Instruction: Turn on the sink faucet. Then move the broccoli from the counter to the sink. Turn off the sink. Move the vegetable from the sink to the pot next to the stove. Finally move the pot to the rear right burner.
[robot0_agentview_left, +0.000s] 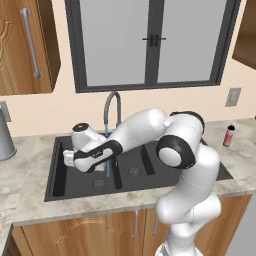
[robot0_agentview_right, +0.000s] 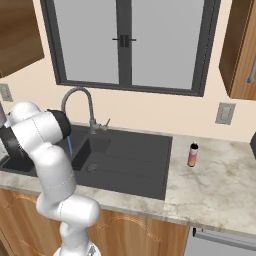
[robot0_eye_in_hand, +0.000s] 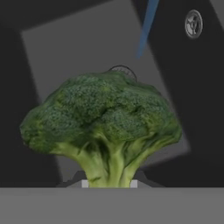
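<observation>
The gripper (robot0_eye_in_hand: 109, 183) was closed on the stalk of the broccoli (robot0_eye_in_hand: 103, 127), with the green floret head standing up from between the two fingertips. In the hand view, the broccoli hung above the floor of the large basin of the sink (robot0_eye_in_hand: 65, 52), and a round drain (robot0_eye_in_hand: 121, 70) lay directly behind the floret. A thin blue stream of water (robot0_eye_in_hand: 146, 26) fell into the same basin, just beyond the broccoli. A second round drain (robot0_eye_in_hand: 193, 24) showed in the neighbouring basin.

In the left base view, the arm reached over the sink (robot0_agentview_left: 60, 185), with the hand (robot0_agentview_left: 85, 155) low over the left basin. The sink faucet (robot0_agentview_left: 112, 107) rose behind the sink, and the water (robot0_agentview_left: 107, 150) ran from its spout down past the hand.

In the right base view, the sink faucet (robot0_agentview_right: 80, 102) arched over the sink (robot0_agentview_right: 145, 160), with its lever handle at the base. A small bottle (robot0_agentview_right: 193, 154) stood on the counter (robot0_agentview_right: 220, 180), just right of the sink.
</observation>
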